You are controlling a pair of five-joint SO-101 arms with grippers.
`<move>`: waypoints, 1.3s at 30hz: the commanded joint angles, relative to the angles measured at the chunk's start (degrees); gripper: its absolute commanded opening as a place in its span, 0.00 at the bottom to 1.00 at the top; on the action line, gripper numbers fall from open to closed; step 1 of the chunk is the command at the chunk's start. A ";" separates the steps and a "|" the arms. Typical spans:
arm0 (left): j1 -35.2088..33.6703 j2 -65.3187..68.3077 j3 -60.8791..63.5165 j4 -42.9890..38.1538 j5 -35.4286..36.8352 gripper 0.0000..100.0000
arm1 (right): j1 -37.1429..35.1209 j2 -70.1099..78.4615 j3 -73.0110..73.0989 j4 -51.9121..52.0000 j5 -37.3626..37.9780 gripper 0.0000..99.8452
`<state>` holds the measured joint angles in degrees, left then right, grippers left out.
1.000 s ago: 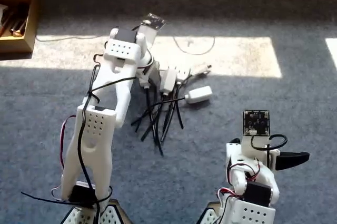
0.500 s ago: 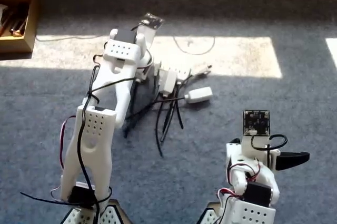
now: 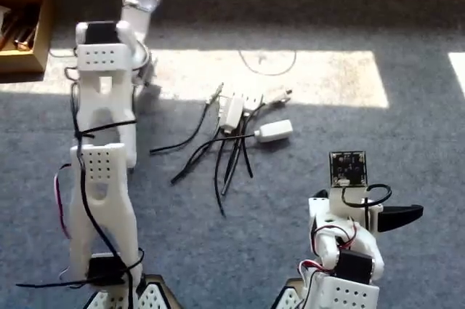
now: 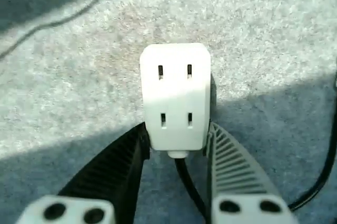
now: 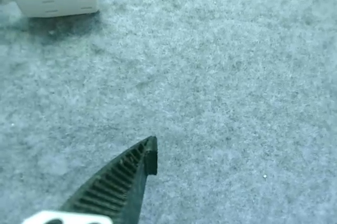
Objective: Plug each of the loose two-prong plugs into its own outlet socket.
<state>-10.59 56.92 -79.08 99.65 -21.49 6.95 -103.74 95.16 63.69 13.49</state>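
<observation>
Carpet (image 3: 407, 142): grey, short fuzzy pile; a sunlit band crosses toward 12 o'clock
Outlet block (image 4: 175, 92): smooth white plastic, rounded rectangle, two pairs of slots, black cord at its base; held at your left arm's tip, toward 10 o'clock
Left gripper (image 4: 176, 134): ribbed fingers (image 4: 124, 155) clamped on the block's two sides
Right gripper (image 3: 381, 216): at 5 o'clock, spread wide; one black ribbed finger (image 5: 131, 176) over carpet, touching nothing
Loose plugs (image 3: 232, 109): white, clustered just 12 o'clock of centre; thin black cords (image 3: 221, 163) fan toward 6 o'clock
White block (image 3: 275, 131): oblong, slotted, lying at the cluster's 3 o'clock
Wooden box (image 3: 29, 60): at the 10 o'clock edge; contents you cannot identify
</observation>
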 commanded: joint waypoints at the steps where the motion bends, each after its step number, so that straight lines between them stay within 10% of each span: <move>1: -2.77 -10.68 -4.35 2.11 -4.40 0.00 | -0.40 -0.57 6.37 -0.92 0.53 0.69; 16: 21.41 -61.49 72.31 1.41 -13.54 0.00 | -0.57 -0.84 7.08 -1.01 0.62 0.69; 25: 34.15 -83.91 119.87 -21.71 -24.79 0.00 | -0.57 -0.84 7.08 -1.01 0.62 0.69; 39: 38.81 -88.40 145.19 -36.66 -40.26 0.01 | -0.57 -0.84 7.08 -1.01 0.62 0.69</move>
<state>27.21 -30.81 64.04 65.98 -61.05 6.95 -103.74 95.16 63.69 13.49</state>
